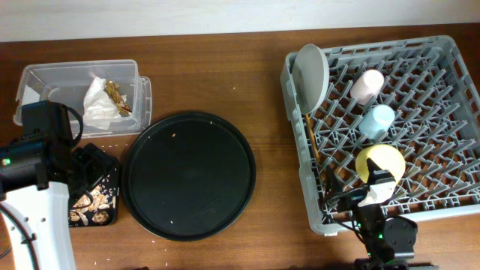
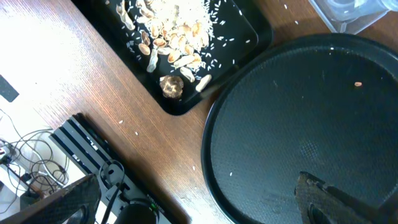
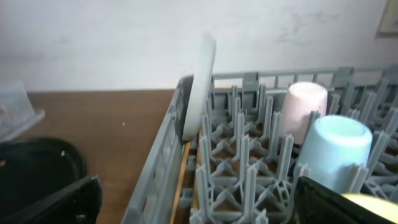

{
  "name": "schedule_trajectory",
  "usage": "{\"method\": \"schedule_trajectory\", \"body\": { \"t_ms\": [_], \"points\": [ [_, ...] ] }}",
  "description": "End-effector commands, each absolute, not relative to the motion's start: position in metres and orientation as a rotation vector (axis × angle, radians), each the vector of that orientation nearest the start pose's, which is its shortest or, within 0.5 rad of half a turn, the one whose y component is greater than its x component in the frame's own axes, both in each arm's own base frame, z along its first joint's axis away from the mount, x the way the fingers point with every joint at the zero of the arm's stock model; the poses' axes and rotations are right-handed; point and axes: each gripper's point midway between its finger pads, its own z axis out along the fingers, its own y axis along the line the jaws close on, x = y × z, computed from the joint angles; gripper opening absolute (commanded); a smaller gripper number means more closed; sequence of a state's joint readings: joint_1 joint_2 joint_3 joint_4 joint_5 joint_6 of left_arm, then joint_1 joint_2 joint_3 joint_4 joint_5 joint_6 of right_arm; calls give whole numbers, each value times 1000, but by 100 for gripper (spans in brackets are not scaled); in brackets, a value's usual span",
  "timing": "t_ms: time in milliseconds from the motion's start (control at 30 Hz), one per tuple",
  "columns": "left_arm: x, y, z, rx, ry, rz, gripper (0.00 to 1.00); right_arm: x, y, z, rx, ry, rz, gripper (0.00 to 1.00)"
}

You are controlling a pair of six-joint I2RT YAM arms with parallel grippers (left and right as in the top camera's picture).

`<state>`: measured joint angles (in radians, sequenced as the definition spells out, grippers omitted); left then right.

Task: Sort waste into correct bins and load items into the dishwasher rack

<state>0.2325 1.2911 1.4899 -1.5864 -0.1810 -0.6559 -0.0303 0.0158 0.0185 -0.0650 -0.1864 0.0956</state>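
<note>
The grey dishwasher rack (image 1: 450, 56) at the right holds a pale plate (image 1: 311, 73) on edge, a pink cup (image 1: 367, 85), a light-blue cup (image 1: 377, 120), a yellow bowl (image 1: 390, 159) and chopsticks (image 1: 313, 142) along its left wall. The clear tub (image 1: 45, 79) holds the white napkin (image 1: 97, 105) and brown wrapper (image 1: 116, 96). The shallow black tray (image 1: 112, 214) holds the food scraps (image 1: 90, 201). My left gripper (image 1: 96, 166) is open and empty above that tray's right edge. My right gripper (image 1: 373, 191) is open and empty over the rack's front left.
A large round black tray (image 1: 187, 174) with a few crumbs lies in the middle, touching the shallow tray (image 2: 180, 109). Loose rice grains lie on the wood around them. In the right wrist view the rack's left wall (image 3: 158, 180) runs between my fingers.
</note>
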Motion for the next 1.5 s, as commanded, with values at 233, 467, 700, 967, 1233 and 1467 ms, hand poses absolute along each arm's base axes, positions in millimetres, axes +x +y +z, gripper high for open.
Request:
{"method": "schedule_trajectory", "body": {
  "t_ms": [233, 467, 700, 967, 1233, 1467],
  "points": [
    [206, 83, 239, -1284, 2605, 209, 99, 246, 4, 168, -28, 1599, 81, 99],
    [206, 83, 239, -1284, 2605, 209, 99, 246, -2, 159, -22, 1635, 28, 99],
    [206, 83, 239, -1284, 2605, 209, 99, 244, -27, 155, 121, 1646, -61, 99],
    [206, 83, 239, -1284, 2605, 209, 99, 244, -27, 156, 121, 1646, -61, 99],
    [206, 83, 239, -1284, 2605, 209, 99, 244, -27, 156, 121, 1646, -61, 99],
    [206, 83, 239, -1284, 2605, 209, 99, 244, -27, 156, 121, 1646, -61, 99]
  ]
}}
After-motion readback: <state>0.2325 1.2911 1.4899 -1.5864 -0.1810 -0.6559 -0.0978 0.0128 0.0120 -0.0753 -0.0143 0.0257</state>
